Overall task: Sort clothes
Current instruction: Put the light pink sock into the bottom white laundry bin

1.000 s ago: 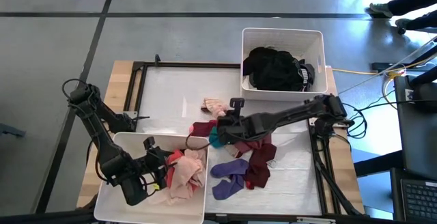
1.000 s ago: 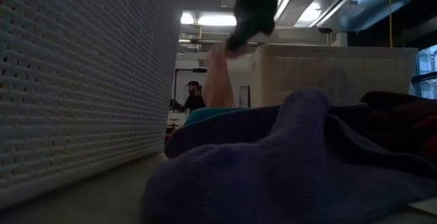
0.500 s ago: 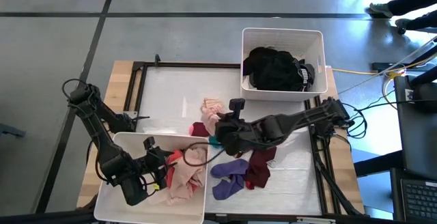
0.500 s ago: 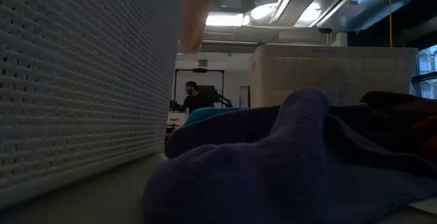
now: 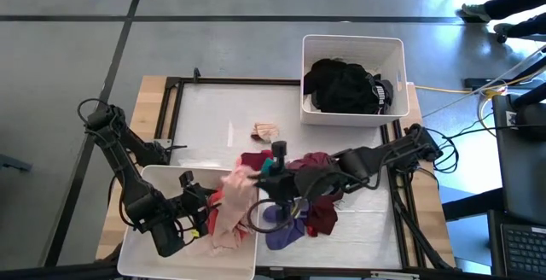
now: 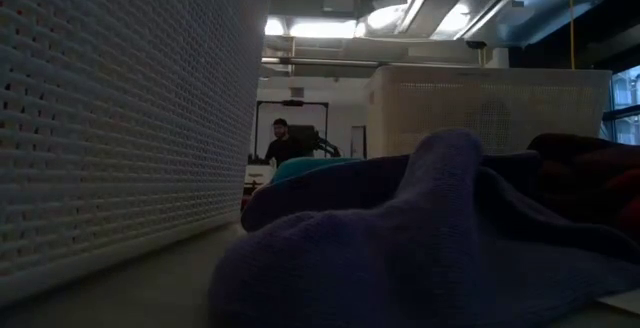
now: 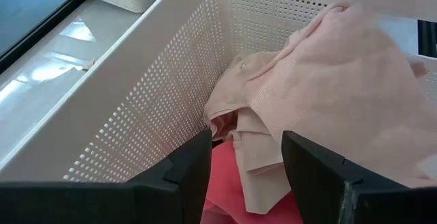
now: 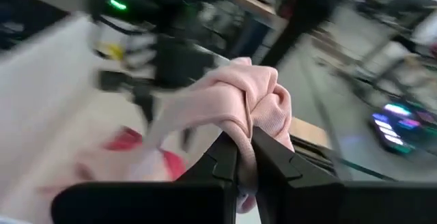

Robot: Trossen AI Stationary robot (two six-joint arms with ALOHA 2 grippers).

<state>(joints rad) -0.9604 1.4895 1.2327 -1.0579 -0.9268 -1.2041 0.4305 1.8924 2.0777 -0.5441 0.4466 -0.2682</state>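
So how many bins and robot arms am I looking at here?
White bins: 2, the near bin and the far bin
Robot arms: 2, left gripper in the near bin, right gripper holding a pink garment
Total: 4

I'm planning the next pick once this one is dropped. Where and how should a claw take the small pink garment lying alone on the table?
The small pink garment lies bunched on bare table, apart from the pile. Come straight down from above and pinch across its raised middle fold, probably the surest hold, since nothing crowds it on any side.
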